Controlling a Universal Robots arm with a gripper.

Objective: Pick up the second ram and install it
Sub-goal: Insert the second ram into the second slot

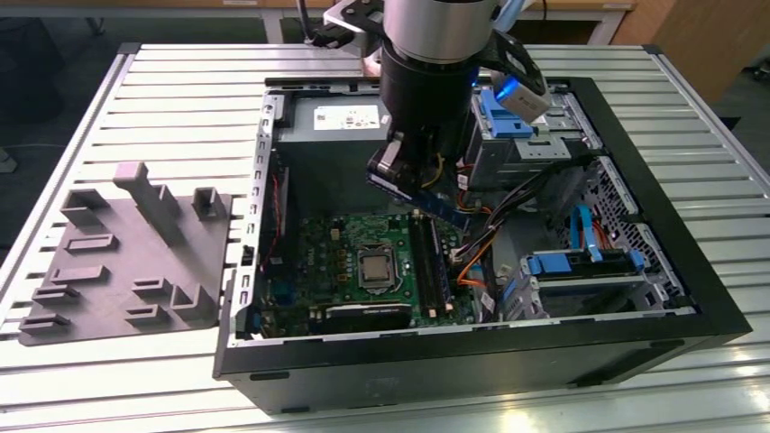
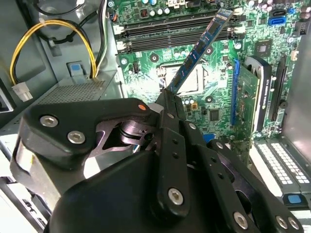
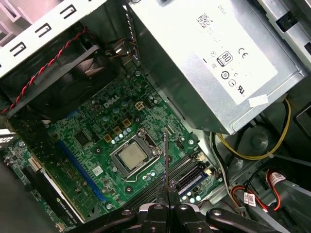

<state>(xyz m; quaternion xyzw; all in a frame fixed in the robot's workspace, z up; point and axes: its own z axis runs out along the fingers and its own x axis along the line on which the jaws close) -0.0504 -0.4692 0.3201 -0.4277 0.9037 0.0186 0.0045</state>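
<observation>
gripper point(image 2: 170, 97) — fingers clamped on one end of the second ram point(image 2: 200, 47) | second ram — held aloft, tilted, above the green motherboard point(image 1: 349, 262) near its CPU socket point(image 3: 133, 158), clear of the black slots point(image 2: 170, 31) | inside open computer case point(image 1: 481, 347)

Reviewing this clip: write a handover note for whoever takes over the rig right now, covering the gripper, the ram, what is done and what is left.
Gripper: shut on the second ram, a thin flat dark blue-green memory board, gripped at one end.
Position: the ram is held in the air inside the open black computer case, above the green motherboard and close to its long black plastic slots.
Done: ram picked up.
Left: ram not yet seated in a slot.
</observation>
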